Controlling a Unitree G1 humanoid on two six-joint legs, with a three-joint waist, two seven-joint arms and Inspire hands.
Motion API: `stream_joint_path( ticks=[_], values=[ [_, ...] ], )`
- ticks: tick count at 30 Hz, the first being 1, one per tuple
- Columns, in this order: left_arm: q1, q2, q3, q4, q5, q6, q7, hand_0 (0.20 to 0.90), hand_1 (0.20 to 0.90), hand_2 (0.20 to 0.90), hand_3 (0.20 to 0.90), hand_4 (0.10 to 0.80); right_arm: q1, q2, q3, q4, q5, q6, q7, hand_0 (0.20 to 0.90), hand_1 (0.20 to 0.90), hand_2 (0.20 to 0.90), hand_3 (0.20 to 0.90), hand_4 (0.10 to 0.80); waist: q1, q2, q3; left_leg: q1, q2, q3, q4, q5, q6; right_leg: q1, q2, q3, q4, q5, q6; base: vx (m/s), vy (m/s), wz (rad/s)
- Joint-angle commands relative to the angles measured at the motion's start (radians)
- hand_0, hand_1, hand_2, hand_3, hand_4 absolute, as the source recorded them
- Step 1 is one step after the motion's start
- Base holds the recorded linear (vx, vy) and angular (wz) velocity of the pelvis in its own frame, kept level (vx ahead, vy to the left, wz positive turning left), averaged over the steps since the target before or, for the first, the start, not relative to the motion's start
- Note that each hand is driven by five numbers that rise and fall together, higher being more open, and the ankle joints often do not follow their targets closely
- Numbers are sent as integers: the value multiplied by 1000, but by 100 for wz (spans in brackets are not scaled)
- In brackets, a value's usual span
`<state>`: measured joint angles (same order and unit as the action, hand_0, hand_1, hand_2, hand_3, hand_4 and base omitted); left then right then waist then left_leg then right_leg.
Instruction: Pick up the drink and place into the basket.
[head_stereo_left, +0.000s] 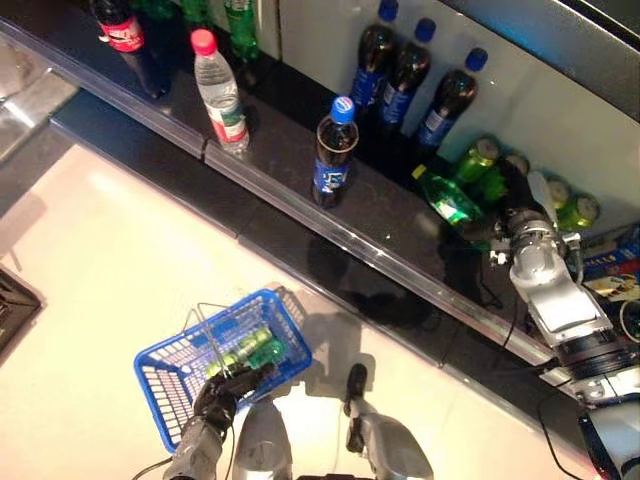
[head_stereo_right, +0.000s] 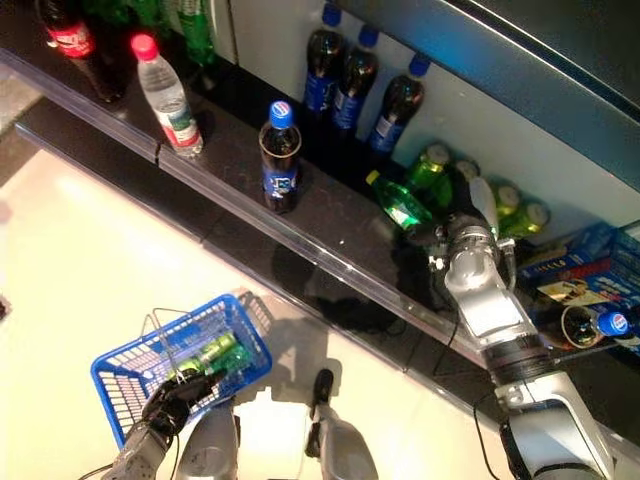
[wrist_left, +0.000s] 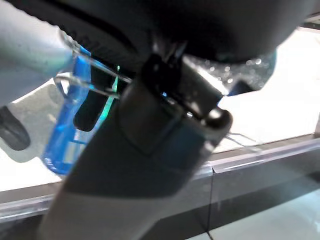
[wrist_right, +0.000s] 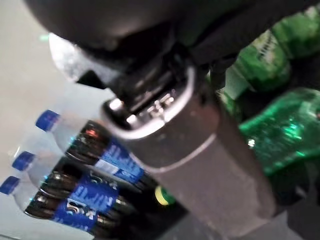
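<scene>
Shelf: one long dark shelf (head_stereo_left: 300, 215) runs across, with a clear strip along its front edge. Most of the drinks stand or lie on it.
Basket: one blue basket (head_stereo_left: 170, 370) hangs low over the pale floor. The left hand (head_stereo_left: 225, 388) has its fingers curled round the wire handle. One green bottle already lies inside (head_stereo_left: 250, 350).
Right hand: the right hand (head_stereo_right: 462, 215) reaches onto the shelf among the green drinks. Its fingers are spread wide.
Drink to pick: I think it is the green bottle lying on its side (head_stereo_left: 448, 200), just beside the right hand. It is on the shelf, not lifted yet.
How far along: about the start of a new pick. The grab, the lift and the drop into the basket are left.
Dark cola bottles: three in a row at the back (head_stereo_left: 405, 75), one alone in front (head_stereo_left: 333, 152), one at the far right by the boxes.
Green cans: about four (head_stereo_left: 478, 158), some partly hidden.
Water bottle: one, with a red cap (head_stereo_left: 220, 92).
Red-label bottle: one in the far corner (head_stereo_left: 125, 35).
</scene>
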<state>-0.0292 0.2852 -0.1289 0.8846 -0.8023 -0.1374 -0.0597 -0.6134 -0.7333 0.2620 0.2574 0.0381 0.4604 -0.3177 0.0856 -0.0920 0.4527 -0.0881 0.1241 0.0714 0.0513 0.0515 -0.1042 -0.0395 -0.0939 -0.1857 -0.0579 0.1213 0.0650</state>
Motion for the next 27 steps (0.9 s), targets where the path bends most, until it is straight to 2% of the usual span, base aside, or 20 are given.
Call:
stream_joint_path(
  ticks=[1, 27],
  values=[
    [25, 67, -5, -139, -18, -146, -86, 300, 300, 300, 200, 100, -125, -99, 29, 4, -107, -3, -135, 900, 900, 900, 900, 800, 31, 6, -94, -38, -70, 17, 103, -91, 74, -42, -60, 16, 131, -80, 57, -19, 12, 3],
    [-62, 89, -54, -161, -73, -158, -58, 300, 300, 300, 200, 100, -269, -67, 112, 244, 67, 40, -169, 900, 900, 900, 900, 800, 37, 50, 32, -150, -77, 15, 156, -77, 84, -153, -64, 9, 190, -76, 34, -24, 3, 1]
  ],
)
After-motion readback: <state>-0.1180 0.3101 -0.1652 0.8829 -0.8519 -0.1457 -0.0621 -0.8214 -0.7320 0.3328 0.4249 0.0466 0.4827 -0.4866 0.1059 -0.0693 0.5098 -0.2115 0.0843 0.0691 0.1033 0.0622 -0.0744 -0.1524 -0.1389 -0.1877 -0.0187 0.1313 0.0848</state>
